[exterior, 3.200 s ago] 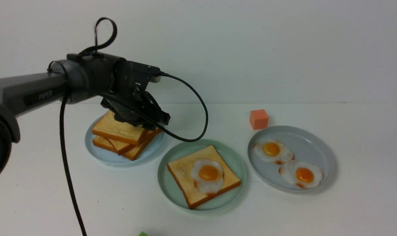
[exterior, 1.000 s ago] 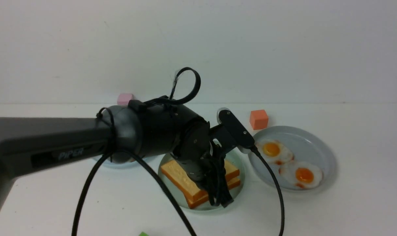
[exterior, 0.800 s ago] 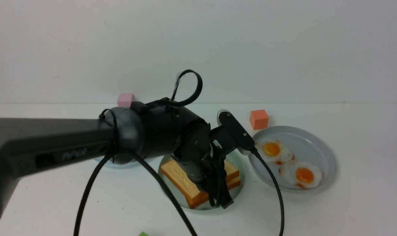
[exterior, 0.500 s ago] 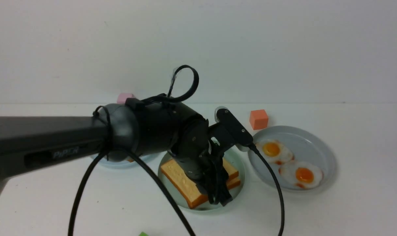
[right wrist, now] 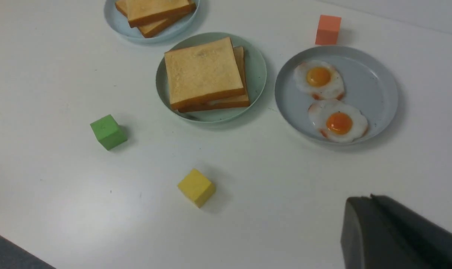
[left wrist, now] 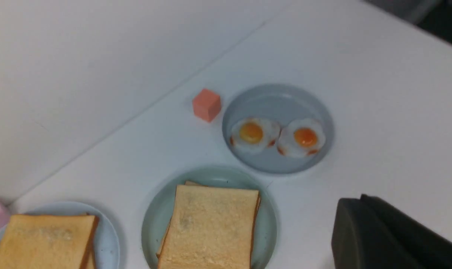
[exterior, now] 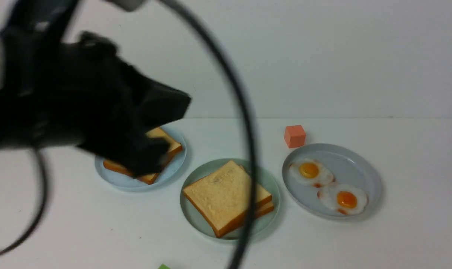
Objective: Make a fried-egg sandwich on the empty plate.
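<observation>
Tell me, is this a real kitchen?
Probably not: it looks like a robot test table. Toy fried eggs and a toast sandwich sit on plates, with colored blocks like the green cube scattered around.

Stacked toast sandwich (exterior: 226,196) on mint plate (exterior: 196,220), between toast plate (exterior: 121,181) and egg plate (exterior: 364,164); blurred left arm (exterior: 73,108) overhead.

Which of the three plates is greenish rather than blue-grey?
The middle plate, holding the sandwich. The toast plate and the egg plate on either side are blue-grey.
</observation>
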{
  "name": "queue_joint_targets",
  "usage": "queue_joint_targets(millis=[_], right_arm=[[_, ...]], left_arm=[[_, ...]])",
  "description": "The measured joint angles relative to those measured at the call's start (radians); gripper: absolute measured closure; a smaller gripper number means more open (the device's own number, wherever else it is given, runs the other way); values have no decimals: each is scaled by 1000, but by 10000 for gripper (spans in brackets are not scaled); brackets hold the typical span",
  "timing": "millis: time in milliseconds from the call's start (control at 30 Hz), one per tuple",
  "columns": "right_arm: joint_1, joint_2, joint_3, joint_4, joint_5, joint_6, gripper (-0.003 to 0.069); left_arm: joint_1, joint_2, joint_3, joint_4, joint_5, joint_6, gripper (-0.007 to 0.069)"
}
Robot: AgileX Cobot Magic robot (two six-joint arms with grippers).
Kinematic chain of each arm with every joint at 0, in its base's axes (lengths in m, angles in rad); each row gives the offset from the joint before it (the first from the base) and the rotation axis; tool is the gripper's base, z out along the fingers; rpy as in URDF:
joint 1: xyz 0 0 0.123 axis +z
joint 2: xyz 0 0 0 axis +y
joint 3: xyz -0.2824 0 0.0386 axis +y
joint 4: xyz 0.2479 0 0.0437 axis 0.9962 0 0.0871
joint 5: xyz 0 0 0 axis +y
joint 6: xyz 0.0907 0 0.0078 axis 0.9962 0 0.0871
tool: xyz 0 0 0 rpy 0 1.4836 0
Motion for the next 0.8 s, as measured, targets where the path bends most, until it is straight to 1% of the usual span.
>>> queue_joint_targets(millis=[33,67,133,233,267,300,367,400,433,500,533,800], right_arm=[[0,0,0,5,0,0,623],[0,0,0,22,0,0,620],[0,0,0,32,0,0,615],[0,0,0,41,0,0,611],[0,0,0,42,0,0,611],[0,0,0,48,0,0,609],[0,0,0,48,0,0,608],[0,0,0,48,0,0,606],[0,0,0,48,0,0,605],[0,0,0,51,0,0,600],[0,0,0,53,0,0,599],[-4,0,0,56,0,0,585]], left_arm=[[0,-71,53,-3,-20,-1,638],[0,-215,182,-8,-71,-1,638],[0,-411,332,-12,-165,-11,638],[0,-609,522,-12,-283,-50,638],[0,-609,536,-12,-291,-50,638],[0,-731,653,-15,-344,-91,638],[0,-784,710,-15,-357,-115,638],[0,-857,787,-17,-363,-150,638],[0,-873,803,-17,-363,-160,638],[0,-922,887,-23,-361,-231,638],[0,-925,902,-24,-359,-248,638],[0,-909,970,-31,-354,-263,638]])
